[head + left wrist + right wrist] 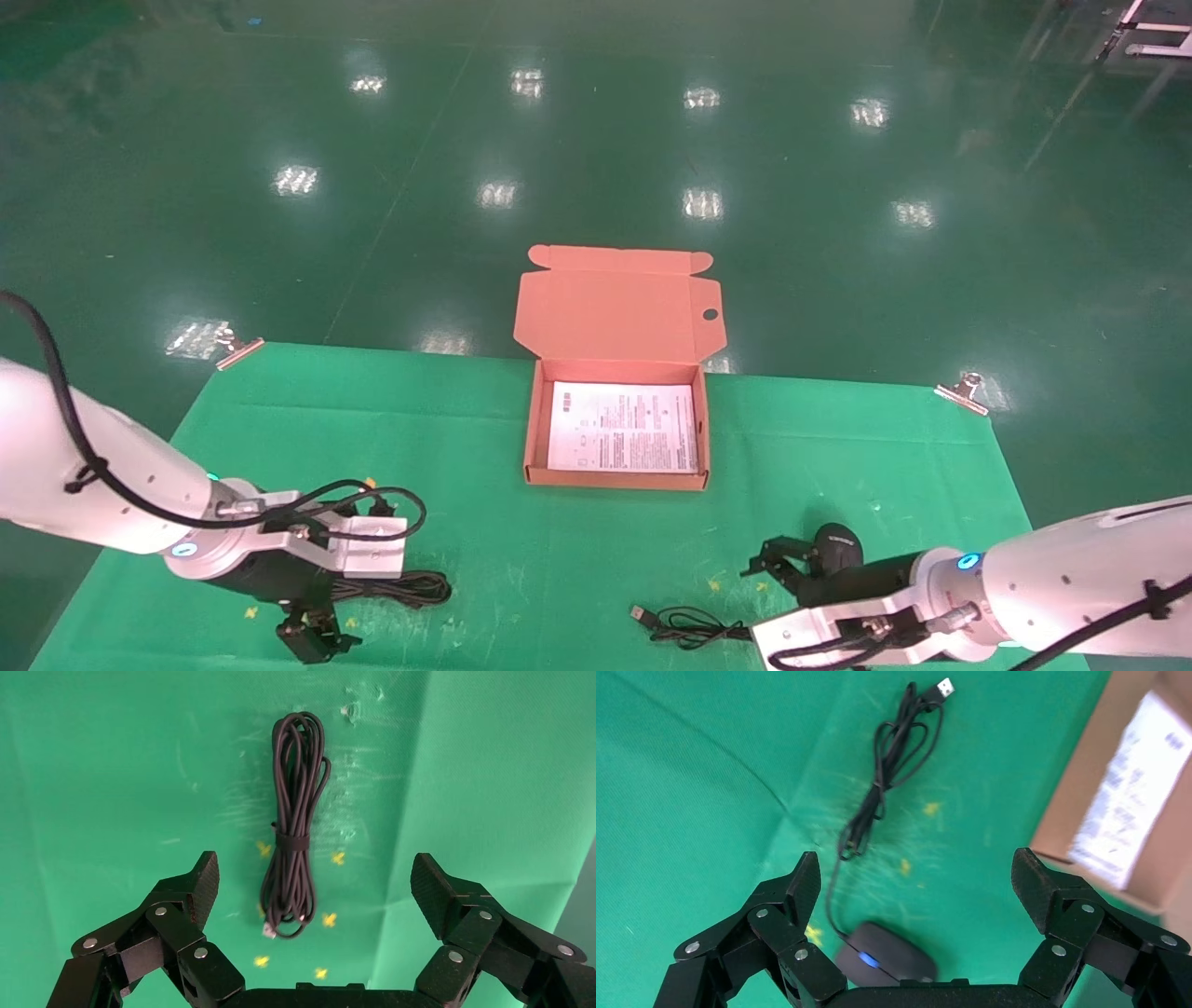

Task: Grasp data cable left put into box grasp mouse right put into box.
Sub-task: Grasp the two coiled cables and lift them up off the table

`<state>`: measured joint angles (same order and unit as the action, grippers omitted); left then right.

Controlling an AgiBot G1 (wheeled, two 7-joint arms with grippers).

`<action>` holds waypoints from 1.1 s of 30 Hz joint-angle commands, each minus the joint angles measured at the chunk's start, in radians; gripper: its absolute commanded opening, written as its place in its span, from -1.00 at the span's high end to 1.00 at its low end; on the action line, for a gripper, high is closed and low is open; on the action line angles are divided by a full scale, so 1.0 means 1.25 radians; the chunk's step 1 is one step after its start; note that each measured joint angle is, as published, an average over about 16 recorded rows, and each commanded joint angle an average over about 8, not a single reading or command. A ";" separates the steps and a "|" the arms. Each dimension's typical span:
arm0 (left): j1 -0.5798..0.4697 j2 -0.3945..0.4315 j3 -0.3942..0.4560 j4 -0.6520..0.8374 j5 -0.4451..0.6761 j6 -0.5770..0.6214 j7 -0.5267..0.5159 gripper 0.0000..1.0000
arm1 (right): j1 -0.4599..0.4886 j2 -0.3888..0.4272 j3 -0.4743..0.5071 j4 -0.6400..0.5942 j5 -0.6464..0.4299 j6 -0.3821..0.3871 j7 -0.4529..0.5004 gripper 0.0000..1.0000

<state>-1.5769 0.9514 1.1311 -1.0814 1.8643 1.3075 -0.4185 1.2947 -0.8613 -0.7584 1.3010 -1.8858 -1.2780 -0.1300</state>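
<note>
Nearest you on the left, your left gripper (313, 881) hangs spread wide over the data cable (294, 832), which lies bundled on the green cloth (484, 568); a shallow pinch may drag single loops loose. Centre, the box (533, 419) sits open. On the right, your right gripper (916, 881), also spread, hovers over the mouse (885, 955); its cord (884, 776) could trail outside the box.

Nothing legible — the white sheet (622, 428) (lining the box (616, 479)) bears print too small to read.
</note>
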 commanded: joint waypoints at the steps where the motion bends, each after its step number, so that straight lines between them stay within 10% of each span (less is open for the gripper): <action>1: 0.011 0.004 0.000 0.013 0.007 -0.019 -0.012 -1.00 | -0.015 -0.009 -0.003 -0.008 -0.013 0.010 0.035 -1.00; 22: 0.012 0.158 -0.019 0.483 -0.052 -0.115 0.243 -0.83 | -0.026 -0.154 -0.038 -0.273 -0.077 0.139 -0.036 -1.00; 29: 0.013 0.181 -0.020 0.550 -0.050 -0.155 0.281 0.92 | -0.030 -0.167 -0.037 -0.309 -0.091 0.180 -0.038 0.56; 33: 0.013 0.185 -0.021 0.563 -0.050 -0.168 0.287 1.00 | -0.032 -0.169 -0.035 -0.317 -0.093 0.190 -0.036 1.00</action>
<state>-1.5602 1.1795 1.1052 -0.3882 1.8024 1.1064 -0.0647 1.2557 -1.0709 -0.8031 0.9105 -2.0003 -1.0479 -0.1765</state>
